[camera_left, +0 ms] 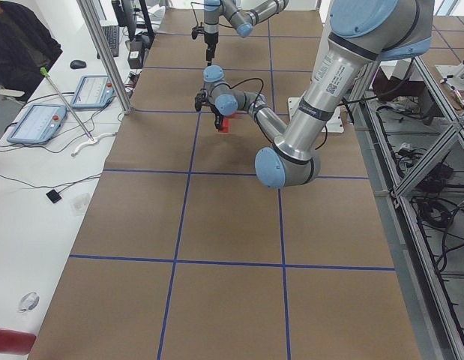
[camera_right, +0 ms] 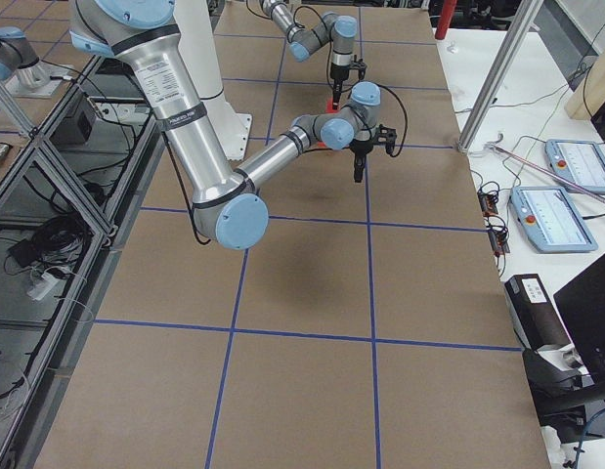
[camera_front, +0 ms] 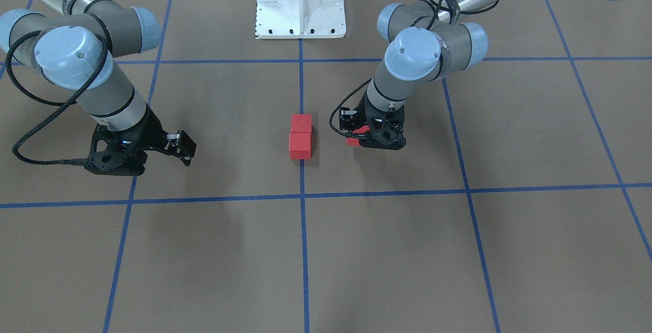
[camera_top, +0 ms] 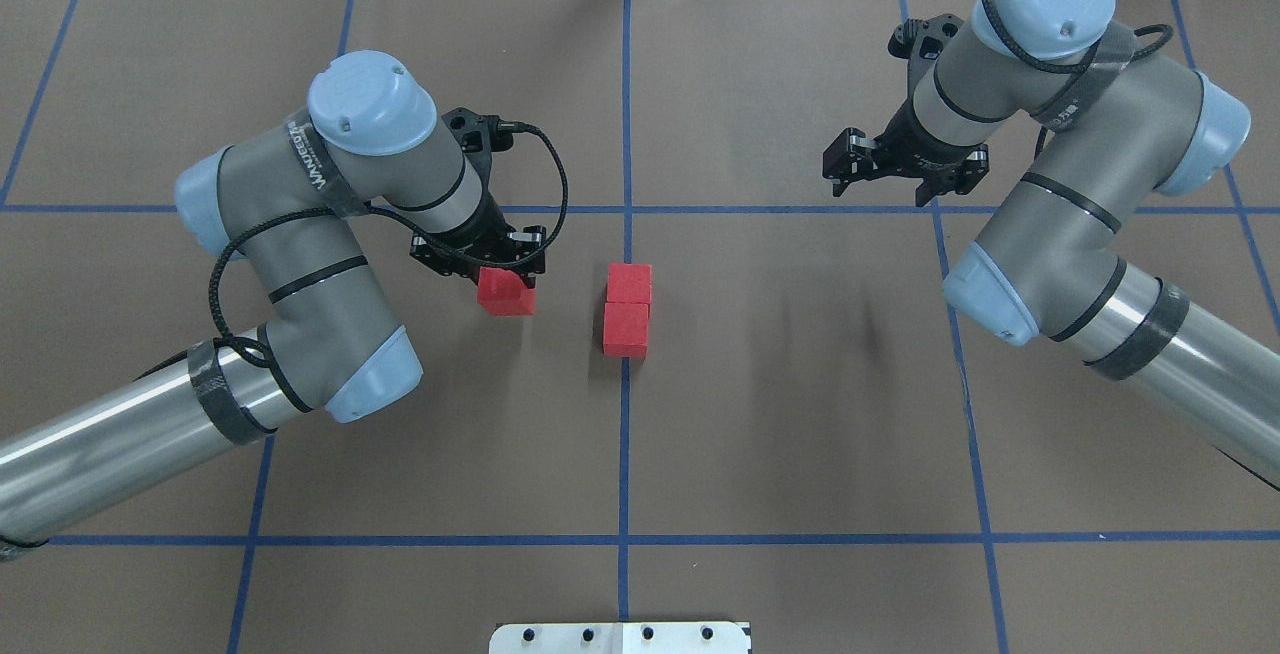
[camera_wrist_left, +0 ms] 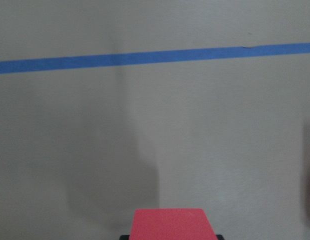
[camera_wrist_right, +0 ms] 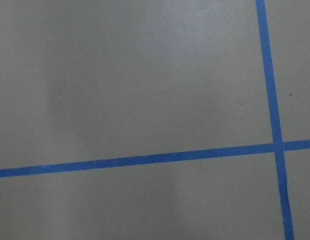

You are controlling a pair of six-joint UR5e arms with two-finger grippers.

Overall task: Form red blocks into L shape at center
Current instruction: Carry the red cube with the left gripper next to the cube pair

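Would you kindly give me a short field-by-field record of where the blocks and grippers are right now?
placed: two red blocks touching in a row on the center line
carried: third red block, beside the pair, not touching it
left gripper: shut on third red block
right gripper: open, empty, well away from the blocks
L shape: not yet formed

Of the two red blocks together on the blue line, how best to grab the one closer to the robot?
Probably from above: pinch the near red block on its two free side faces, left and right of the blue line. Its far face touches the other red block, so no finger fits there. The right gripper is open; the left gripper holds the third red block.
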